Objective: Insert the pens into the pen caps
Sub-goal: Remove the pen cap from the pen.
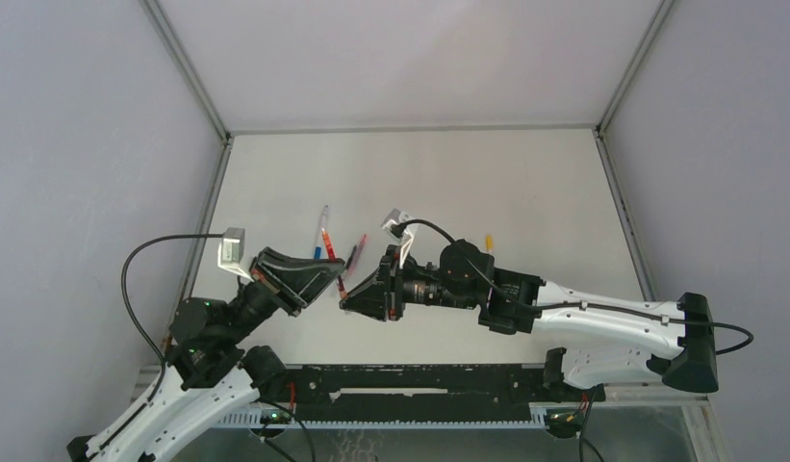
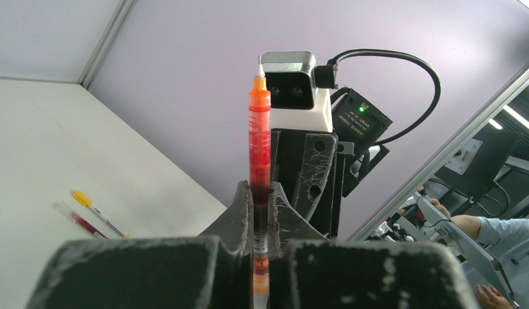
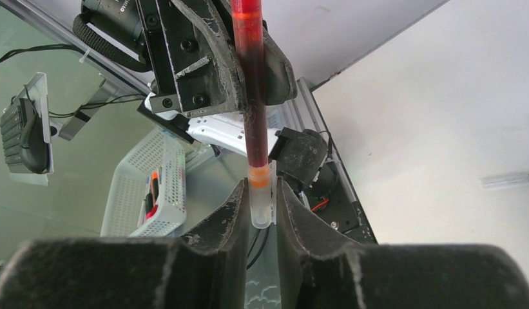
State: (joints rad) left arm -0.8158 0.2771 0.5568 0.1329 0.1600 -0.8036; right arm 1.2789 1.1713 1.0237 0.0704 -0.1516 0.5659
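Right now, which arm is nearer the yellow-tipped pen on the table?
Right. The right arm lies just beside the yellow-tipped pen; the left arm is far off to its left.

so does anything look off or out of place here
Nothing stands out. The orange pen sits straight in the left hand, its end between the fingers of the right hand. Other pens lie loose on the table. The fingers of both hands look scuffed.

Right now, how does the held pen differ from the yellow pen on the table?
The held pen is clamped in the left gripper, off the table; the yellow pen lies flat on it. Held pen: orange tip, red barrel; yellow pen: yellow end, pale barrel. Both are slim stick pens.
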